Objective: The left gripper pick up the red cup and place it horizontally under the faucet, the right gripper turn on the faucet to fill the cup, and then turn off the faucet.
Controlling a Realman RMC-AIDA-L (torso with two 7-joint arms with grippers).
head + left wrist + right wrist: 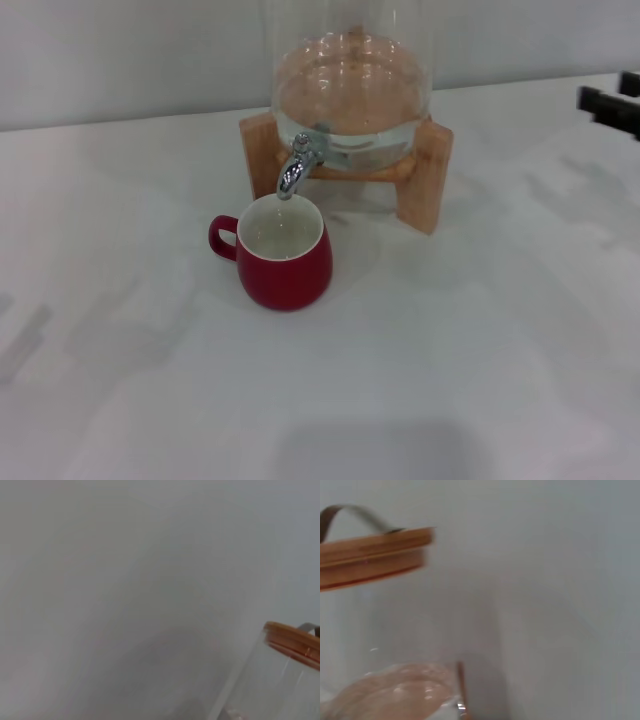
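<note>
The red cup [283,255] stands upright on the white table, its open mouth right under the spout of the chrome faucet [295,166], its handle pointing to the view's left. No stream shows from the spout. The faucet is fitted to a clear glass jar [350,95] on a wooden stand [432,175]. Only a black tip of my right gripper [608,100] shows at the far right edge of the head view, well away from the faucet. My left gripper is out of view.
The jar holds water in its lower part. Its wooden lid shows in the left wrist view [295,642] and in the right wrist view [372,555]. A pale wall stands behind the table [450,380].
</note>
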